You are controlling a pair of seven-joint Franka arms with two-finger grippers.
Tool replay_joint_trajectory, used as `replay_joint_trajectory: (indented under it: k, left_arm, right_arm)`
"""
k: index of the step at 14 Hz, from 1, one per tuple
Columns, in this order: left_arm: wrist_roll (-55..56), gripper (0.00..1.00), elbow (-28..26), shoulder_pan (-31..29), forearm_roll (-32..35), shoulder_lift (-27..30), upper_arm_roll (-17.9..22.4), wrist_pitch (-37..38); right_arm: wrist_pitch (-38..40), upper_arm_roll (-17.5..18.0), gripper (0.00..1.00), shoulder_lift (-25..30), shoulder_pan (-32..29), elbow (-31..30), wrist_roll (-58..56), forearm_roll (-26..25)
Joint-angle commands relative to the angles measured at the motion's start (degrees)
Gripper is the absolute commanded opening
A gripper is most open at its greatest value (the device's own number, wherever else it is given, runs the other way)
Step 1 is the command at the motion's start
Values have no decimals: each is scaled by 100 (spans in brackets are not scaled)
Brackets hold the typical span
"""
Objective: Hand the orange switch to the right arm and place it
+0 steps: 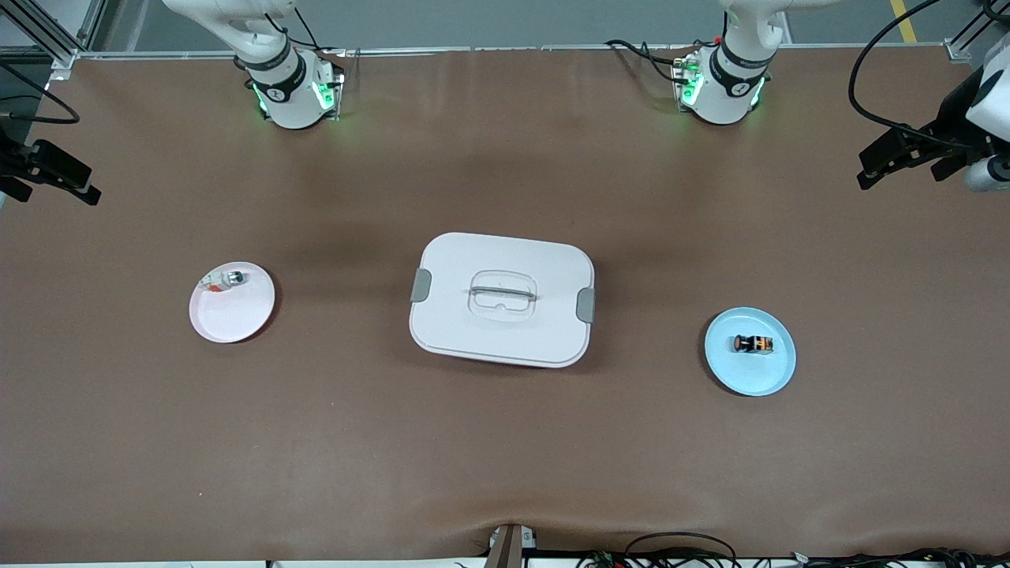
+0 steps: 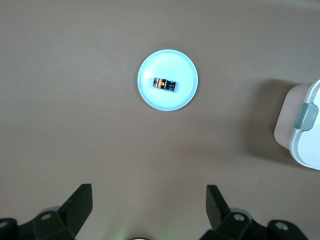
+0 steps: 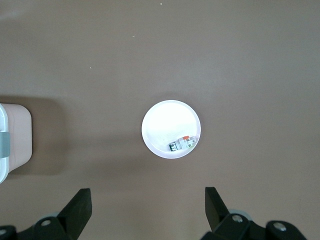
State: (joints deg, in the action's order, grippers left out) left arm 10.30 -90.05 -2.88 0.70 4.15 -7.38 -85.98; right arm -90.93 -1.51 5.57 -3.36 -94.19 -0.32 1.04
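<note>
The orange switch [image 1: 752, 344] [image 2: 164, 84], a tiny black part with orange marks, lies on its side on a light blue plate [image 1: 750, 380] [image 2: 167, 102] toward the left arm's end of the table. My left gripper [image 2: 149, 186] [image 1: 901, 178] hangs high over that end of the table, open, with nothing between its fingers. My right gripper [image 3: 147, 189] [image 1: 55, 191] hangs high over the right arm's end, also open with nothing in it. Both arms rise from their bases and wait.
A white lidded box [image 1: 473, 331] [image 2: 305, 125] [image 3: 12, 140] with grey latches sits mid-table. A pale pink plate [image 1: 229, 323] [image 3: 160, 130] toward the right arm's end holds a small silver-capped white part [image 1: 231, 278] [image 3: 182, 144]. Brown table surface lies between them.
</note>
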Motion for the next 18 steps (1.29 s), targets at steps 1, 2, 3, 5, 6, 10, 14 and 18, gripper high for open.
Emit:
replay_joint_trajectory:
  k: [1, 2, 3, 5, 6, 10, 14, 18]
  left_arm:
    - [-63, 100, 137, -2, -87, -63, 17, 63]
    - [-63, 100, 137, -2, -79, -63, 17, 63]
    - [-63, 100, 137, -11, -79, -72, 17, 63]
    - [-63, 100, 137, -11, -61, -159, 17, 63]
    - [-54, 100, 137, -11, -26, -247, 17, 46]
    - [-46, 100, 76, -11, -52, -774, 26, -339]
    - [-46, 100, -47, 15, 18, -1442, 26, -823]
    - [-54, 100, -1082, -11, 132, -1619, 17, -2384]
  right_arm:
    - [-47, 81, 100, 119, -104, -117, -21, -60]
    - [-47, 81, 100, 111, -104, -117, -21, -60]
    - [-47, 81, 100, 119, -104, -117, -21, -60]
    - [-30, 81, 100, 119, -95, -117, -21, -60]
    - [-30, 81, 100, 119, -104, -117, -21, -60]
    - [-21, 81, 100, 119, -95, -117, -21, -60]
    - [5, 81, 100, 119, -86, -117, -21, -60]
    - [-3, 81, 100, 119, -121, -117, -30, -60]
